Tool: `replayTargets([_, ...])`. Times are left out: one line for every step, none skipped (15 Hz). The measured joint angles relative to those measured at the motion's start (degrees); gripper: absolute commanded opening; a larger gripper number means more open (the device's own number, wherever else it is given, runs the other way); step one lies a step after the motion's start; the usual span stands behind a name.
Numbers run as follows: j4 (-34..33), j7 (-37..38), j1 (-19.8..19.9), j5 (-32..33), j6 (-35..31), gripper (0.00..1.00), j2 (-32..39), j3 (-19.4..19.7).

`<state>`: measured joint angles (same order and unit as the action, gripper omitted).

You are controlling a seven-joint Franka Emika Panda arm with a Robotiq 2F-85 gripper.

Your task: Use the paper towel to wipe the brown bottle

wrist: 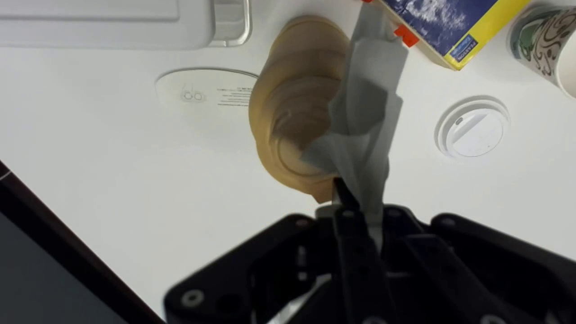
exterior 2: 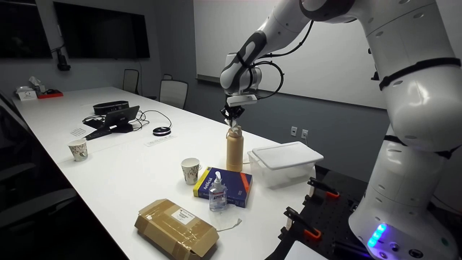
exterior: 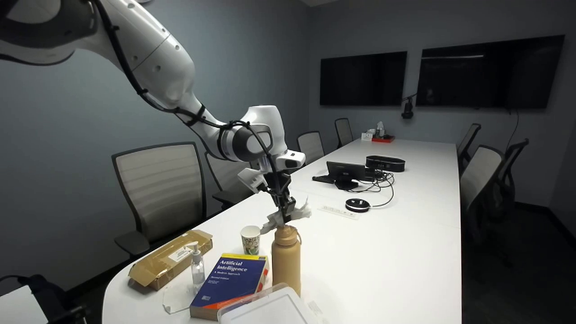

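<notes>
The brown bottle (exterior: 286, 263) stands upright on the white table in both exterior views (exterior 2: 235, 151). In the wrist view the bottle (wrist: 299, 96) shows from above, its cap partly covered by the paper towel. My gripper (exterior: 286, 215) is shut on the crumpled white paper towel (exterior: 301, 211), which sticks out on both sides of the fingers. In an exterior view the gripper (exterior 2: 232, 117) is just above the cap, with the towel (exterior 2: 233, 124) at the cap's top. In the wrist view the towel (wrist: 369, 121) hangs from the fingertips (wrist: 362, 216). Whether it touches the cap is unclear.
A blue book (exterior 2: 231, 184), a paper cup (exterior 2: 190, 171) and a lidded plastic box (exterior 2: 288, 159) stand close round the bottle. A sanitizer pump bottle (exterior 2: 218, 196) and a cardboard box (exterior 2: 177, 227) lie further out. A cup lid (wrist: 474, 128) lies beside the bottle.
</notes>
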<state>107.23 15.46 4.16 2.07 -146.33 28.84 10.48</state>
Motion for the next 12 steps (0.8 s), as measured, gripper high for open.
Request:
replayTargets([0.0, 0.3, 0.0, 0.0, -0.2, 0.01, 0.0, 0.3])
replayTargets([0.0, 0.6, 0.0, 0.0, -0.4, 0.01, 0.0, 0.6])
replayTargets([0.0, 0.7, 0.0, 0.0, -0.4, 0.01, 0.0, 0.8])
replayTargets([0.0, 0.7, 0.0, 0.0, -0.4, 0.01, 0.0, 1.0])
replayTargets([0.0, 0.7, 0.0, 0.0, -0.4, 0.01, 0.0, 1.2])
replayTargets([0.0, 0.7, 0.0, 0.0, -0.4, 0.01, 0.0, 1.4])
replayTargets([0.0, 0.7, 0.0, 0.0, -0.4, 0.01, 0.0, 1.5])
replayTargets([0.0, 0.7, 0.1, -0.2, -0.4, 0.01, 0.0, 1.5])
replayTargets([0.0, 0.8, 0.1, -0.4, -0.4, 0.01, 0.0, 1.5])
replayTargets([0.0, 0.8, 0.1, -1.1, -0.4, 0.01, -0.1, 1.4])
replayTargets([0.0, 0.8, 0.2, -1.9, -0.2, 0.01, -0.1, 1.3])
replayTargets([0.0, 0.8, 0.3, -2.9, 0.4, 0.01, -0.1, 1.1])
